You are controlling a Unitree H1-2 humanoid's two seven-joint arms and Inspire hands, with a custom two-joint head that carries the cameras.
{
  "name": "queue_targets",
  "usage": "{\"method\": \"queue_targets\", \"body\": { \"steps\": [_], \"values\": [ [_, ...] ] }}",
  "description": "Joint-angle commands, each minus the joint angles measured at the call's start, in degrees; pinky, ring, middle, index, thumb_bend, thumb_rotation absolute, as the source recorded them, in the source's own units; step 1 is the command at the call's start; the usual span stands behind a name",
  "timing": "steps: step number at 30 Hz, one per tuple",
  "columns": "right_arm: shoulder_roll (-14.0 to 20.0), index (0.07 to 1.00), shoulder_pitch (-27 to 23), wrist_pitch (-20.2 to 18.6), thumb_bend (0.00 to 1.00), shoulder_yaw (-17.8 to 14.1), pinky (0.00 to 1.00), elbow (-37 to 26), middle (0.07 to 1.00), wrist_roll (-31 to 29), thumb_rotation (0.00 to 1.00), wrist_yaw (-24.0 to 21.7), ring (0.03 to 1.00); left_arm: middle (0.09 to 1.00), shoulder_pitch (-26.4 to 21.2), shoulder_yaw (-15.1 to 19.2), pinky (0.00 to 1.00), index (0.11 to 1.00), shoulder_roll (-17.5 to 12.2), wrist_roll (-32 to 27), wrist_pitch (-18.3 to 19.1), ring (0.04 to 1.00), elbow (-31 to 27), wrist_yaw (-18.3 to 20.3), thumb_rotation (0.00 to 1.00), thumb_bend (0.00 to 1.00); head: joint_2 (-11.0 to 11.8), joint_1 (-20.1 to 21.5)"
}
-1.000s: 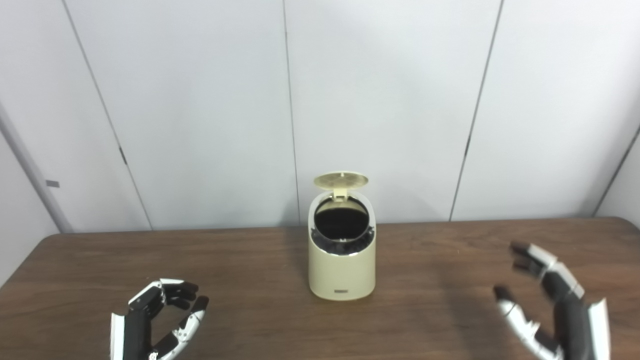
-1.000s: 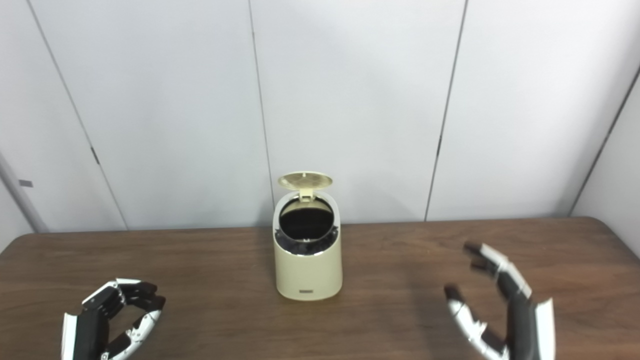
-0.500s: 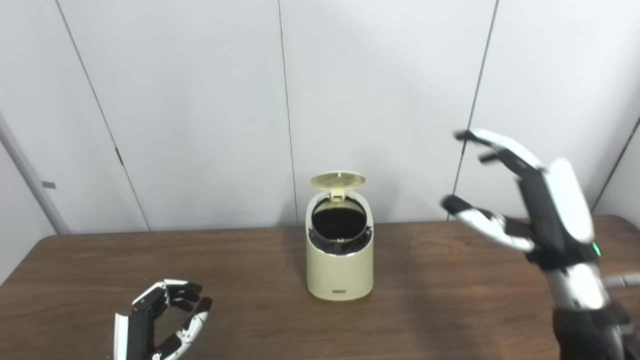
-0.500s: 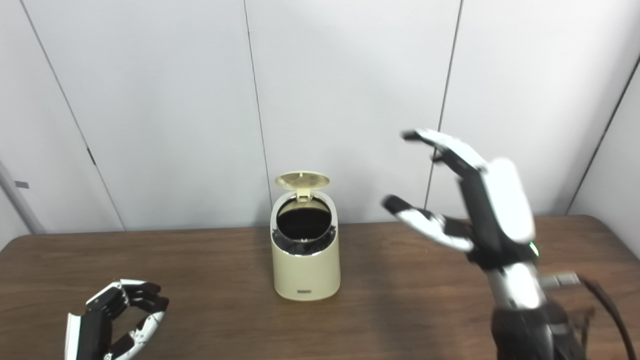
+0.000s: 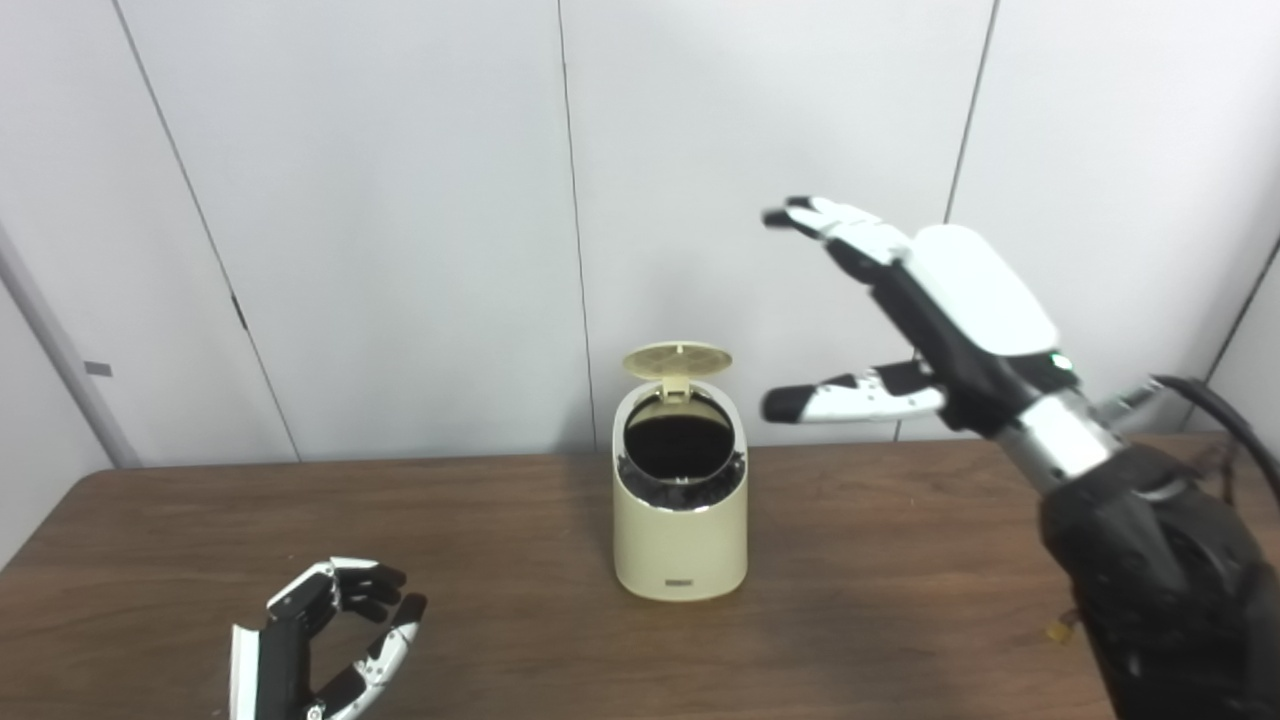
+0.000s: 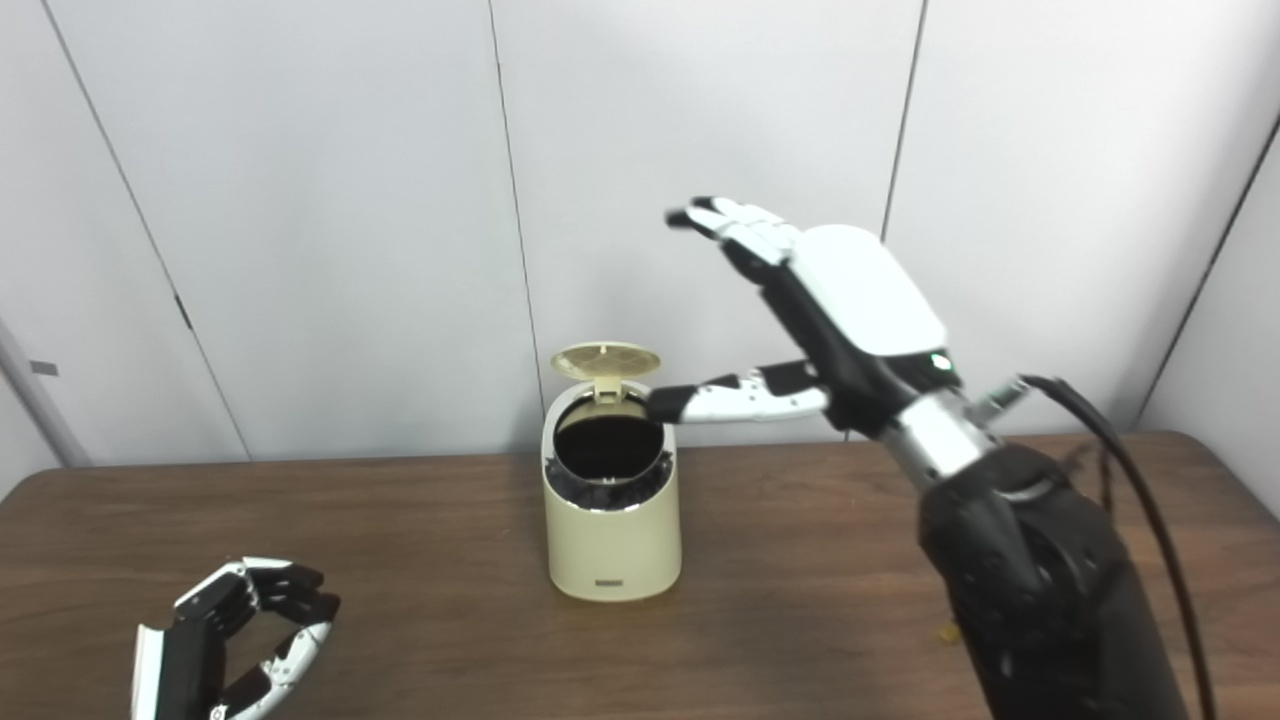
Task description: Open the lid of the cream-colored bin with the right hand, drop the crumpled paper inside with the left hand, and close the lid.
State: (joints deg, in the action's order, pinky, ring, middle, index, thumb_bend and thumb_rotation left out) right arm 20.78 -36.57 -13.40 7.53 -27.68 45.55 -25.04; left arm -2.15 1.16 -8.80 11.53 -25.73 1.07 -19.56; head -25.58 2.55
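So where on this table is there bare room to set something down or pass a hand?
Bare wood on the table lies between the left hand and the cream-colored bin, and also between the bin and the right arm. It is tight above the bin, where the right hand hovers open near the raised lid.
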Motion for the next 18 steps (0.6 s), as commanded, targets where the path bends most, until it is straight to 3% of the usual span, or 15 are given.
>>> {"method": "queue_targets", "body": {
  "steps": [1, 6, 11, 18],
  "values": [
    [-0.01, 0.934, -3.59, 0.21, 0.93, 1.15, 0.91, 0.81, 0.957, 3.54, 0.97, -0.09, 0.981, 0.542, 0.57, -0.59, 0.42, 0.487, 0.45, 1.49, -1.19, 0.505, 1.23, -0.63, 0.06, 0.48, -0.08, -0.01],
    [-0.61, 0.933, -6.67, 1.42, 0.89, 4.57, 0.97, 5.71, 0.956, 6.95, 0.99, -0.91, 0.989, 0.536, 0.43, -1.25, 0.42, 0.486, 0.39, 2.41, -1.16, 0.502, 1.17, -1.64, 0.06, 0.48, 0.08, -0.44],
    [-0.89, 0.915, -9.93, 2.24, 0.89, 7.76, 0.95, 12.01, 0.945, 10.1, 0.98, -1.22, 0.973, 0.533, 0.45, -1.81, 0.41, 0.485, 0.57, 2.62, -1.17, 0.498, 1.31, -2.69, 0.06, 0.48, 0.15, -0.78],
    [-1.95, 0.918, -12.09, 1.81, 0.9, 9.07, 0.95, 18.5, 0.948, 10.66, 0.96, -0.69, 0.975, 0.532, 0.51, -2.52, 0.41, 0.485, 0.63, 3.39, -1.16, 0.495, 1.28, -3.73, 0.06, 0.48, 0.47, -1.13]
  ]
}}
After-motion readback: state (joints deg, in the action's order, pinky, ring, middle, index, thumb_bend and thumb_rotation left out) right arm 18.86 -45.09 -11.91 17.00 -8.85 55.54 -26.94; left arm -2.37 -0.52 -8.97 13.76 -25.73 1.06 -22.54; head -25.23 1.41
